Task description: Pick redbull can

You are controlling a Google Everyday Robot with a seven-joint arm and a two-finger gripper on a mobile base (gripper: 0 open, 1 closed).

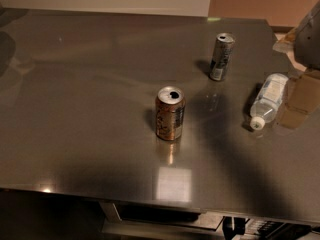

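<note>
The redbull can (221,57) is a tall, slim silver-grey can with dark markings. It stands upright on the metal table (90,99), toward the back right. My gripper (301,86) is at the right edge of the view, partly cut off, to the right of the can and well apart from it. A clear plastic bottle lies between them.
A shorter, wider orange-brown can (170,113) stands upright near the table's middle, its top opened. A clear plastic bottle (268,100) with a white cap lies on its side right of the redbull can, close beside my gripper. The table's front edge runs along the bottom.
</note>
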